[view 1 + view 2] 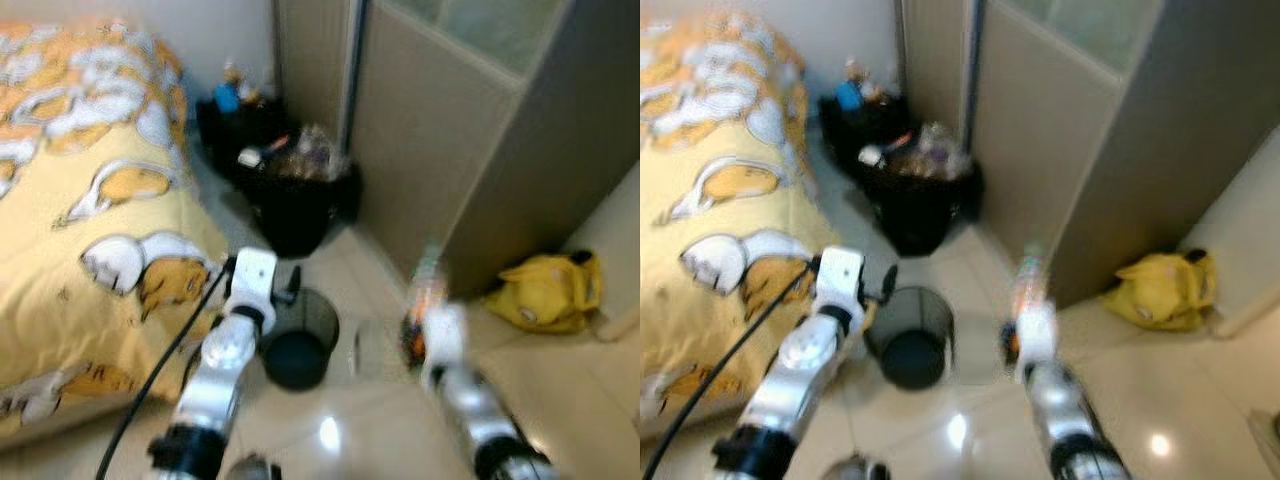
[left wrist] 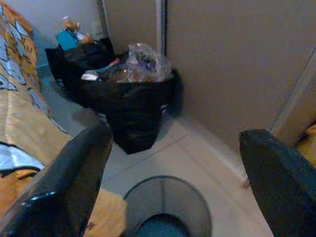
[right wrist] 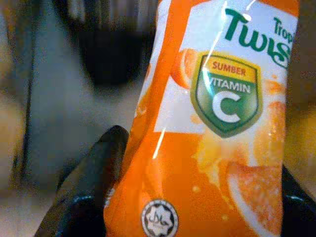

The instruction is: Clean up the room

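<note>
My right gripper (image 3: 197, 197) is shut on an orange juice bottle (image 3: 217, 123) with an orange-and-white label. In the eye views that bottle (image 1: 425, 300) is blurred, held upright above the floor to the right of a small black mesh bin (image 1: 298, 340). My left gripper (image 2: 182, 163) is open, its black fingers (image 2: 64, 187) spread wide above the mesh bin (image 2: 168, 207), with nothing between them. The left arm (image 1: 235, 340) reaches forward beside the bed.
A bed with a yellow patterned cover (image 1: 90, 200) lies at the left. A full black trash bag (image 1: 298, 195) and another black bag (image 1: 230, 120) stand against the wardrobe (image 1: 440, 150). A yellow plush toy (image 1: 548, 290) lies on the floor at the right.
</note>
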Controlling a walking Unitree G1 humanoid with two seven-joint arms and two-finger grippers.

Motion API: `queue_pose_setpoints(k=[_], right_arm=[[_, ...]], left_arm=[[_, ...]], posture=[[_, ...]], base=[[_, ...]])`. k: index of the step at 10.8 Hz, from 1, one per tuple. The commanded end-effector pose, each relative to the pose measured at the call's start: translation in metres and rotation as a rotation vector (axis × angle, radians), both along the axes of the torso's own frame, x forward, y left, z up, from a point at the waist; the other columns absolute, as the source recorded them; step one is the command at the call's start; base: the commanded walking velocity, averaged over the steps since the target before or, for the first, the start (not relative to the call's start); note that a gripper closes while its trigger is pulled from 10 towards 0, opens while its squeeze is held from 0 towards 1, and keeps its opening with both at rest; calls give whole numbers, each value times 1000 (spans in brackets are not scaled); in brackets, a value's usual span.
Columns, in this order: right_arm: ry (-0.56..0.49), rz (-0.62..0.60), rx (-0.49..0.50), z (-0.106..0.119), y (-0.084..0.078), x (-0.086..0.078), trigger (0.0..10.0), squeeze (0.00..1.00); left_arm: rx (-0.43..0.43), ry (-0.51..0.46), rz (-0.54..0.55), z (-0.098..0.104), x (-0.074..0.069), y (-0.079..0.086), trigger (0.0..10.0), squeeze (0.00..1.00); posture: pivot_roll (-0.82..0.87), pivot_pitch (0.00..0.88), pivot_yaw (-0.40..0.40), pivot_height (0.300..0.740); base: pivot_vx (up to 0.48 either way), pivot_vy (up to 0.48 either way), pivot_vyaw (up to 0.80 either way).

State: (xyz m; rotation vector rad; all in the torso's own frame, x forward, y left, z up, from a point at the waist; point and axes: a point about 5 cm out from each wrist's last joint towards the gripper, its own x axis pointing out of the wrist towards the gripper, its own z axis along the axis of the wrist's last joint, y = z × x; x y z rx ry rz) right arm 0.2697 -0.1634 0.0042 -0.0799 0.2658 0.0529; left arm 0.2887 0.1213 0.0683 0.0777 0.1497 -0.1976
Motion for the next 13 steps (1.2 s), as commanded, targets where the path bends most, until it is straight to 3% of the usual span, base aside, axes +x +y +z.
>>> queue_pose_setpoints(k=[1, 2, 5, 7, 10, 13], right_arm=[[-193, 5, -21, 31, -5, 9, 10000, 0], [-335, -15, -19, 62, -13, -15, 10000, 0], [-260, 1, 2, 50, -8, -38, 10000, 0], [-166, -3, 34, 41, -10, -33, 10000, 0], [-101, 22, 13, 32, -6, -27, 10000, 0], [-66, 30, 48, 30, -5, -9, 10000, 0]], left_arm=[[-18, -38, 6, 9, -1, 6, 10000, 0], [0, -64, 5, 13, -14, 18, 10000, 0], [-58, -41, 37, 9, -13, 24, 10000, 0], [-61, -25, 77, 12, 4, 25, 10000, 0], [-50, 8, 98, 6, 10, 29, 10000, 0], [-72, 8, 138, 4, 10, 33, 10000, 0]], posture=[[112, 0, -27, 740], [98, 0, -30, 740], [77, 0, -19, 740], [67, 0, -11, 740], [67, 0, -7, 740], [82, 0, -19, 740]], base=[[0, 0, 0], [0, 0, 0], [133, 89, 0], [390, 279, 0], [382, 289, 0], [350, 327, 204]])
